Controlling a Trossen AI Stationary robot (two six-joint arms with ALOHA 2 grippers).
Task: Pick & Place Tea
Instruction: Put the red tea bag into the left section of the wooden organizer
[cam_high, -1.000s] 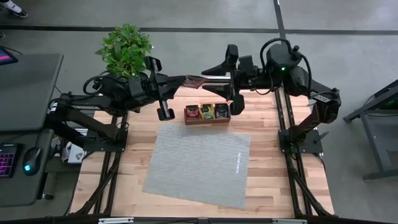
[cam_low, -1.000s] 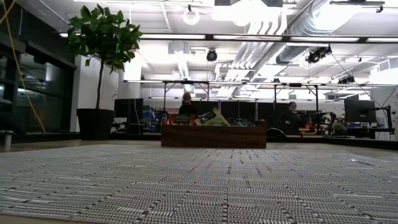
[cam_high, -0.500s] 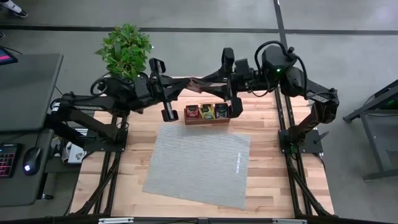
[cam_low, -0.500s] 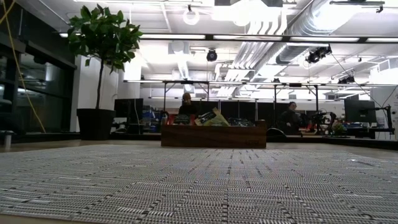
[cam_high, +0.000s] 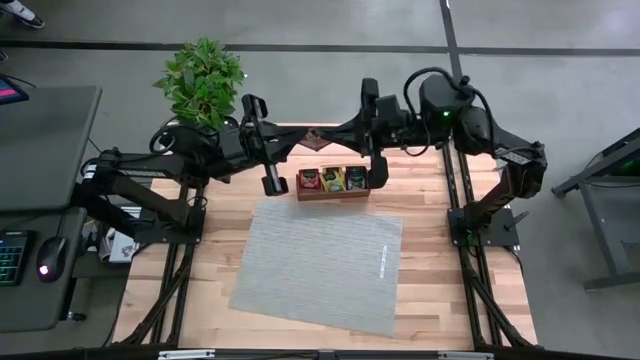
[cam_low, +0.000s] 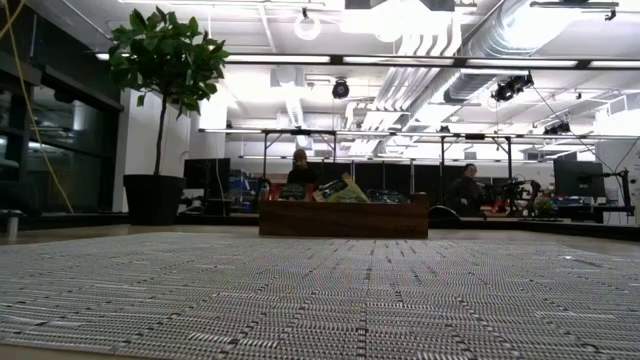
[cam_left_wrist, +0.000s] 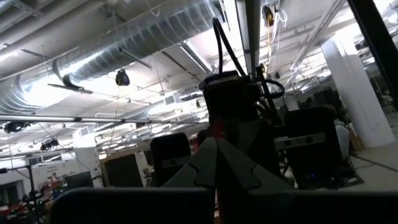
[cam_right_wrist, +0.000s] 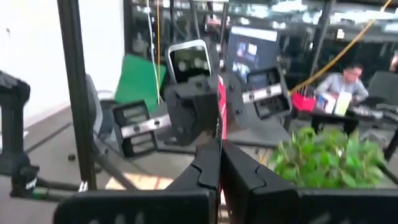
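Since a second ago my right gripper (cam_high: 322, 137) has closed on the red sachet (cam_right_wrist: 221, 107) that my left gripper (cam_high: 300, 137) grips above the tray (cam_high: 333, 193), so next my left must release it.

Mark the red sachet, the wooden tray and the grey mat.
red sachet (cam_high: 313, 137): high view, wrapper between both arms' tips.
wooden tray (cam_high: 333, 195): high view, front wall.
grey mat (cam_high: 320, 265): high view, bare middle.
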